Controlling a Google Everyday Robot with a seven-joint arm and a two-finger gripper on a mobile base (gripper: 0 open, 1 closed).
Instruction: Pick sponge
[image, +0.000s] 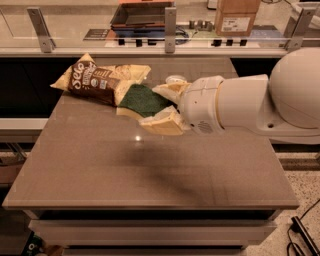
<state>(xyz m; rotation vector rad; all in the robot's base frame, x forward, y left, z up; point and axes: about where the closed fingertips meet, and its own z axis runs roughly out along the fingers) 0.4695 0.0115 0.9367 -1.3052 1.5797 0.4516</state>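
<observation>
The sponge (140, 100), dark green on top with pale yellow foam below, is held between my gripper's pale yellow padded fingers (162, 123). My gripper (156, 106) is shut on the sponge and holds it well above the grey table (150, 165), just right of the chip bag. A faint shadow lies on the table under it. The white arm reaches in from the right.
A yellow-and-brown chip bag (97, 79) lies at the table's back left. Only the top of a soda can (174, 79) shows behind the gripper. A glass rail with metal posts (170, 22) runs behind the table, with a tray and a cardboard box (236, 15) beyond.
</observation>
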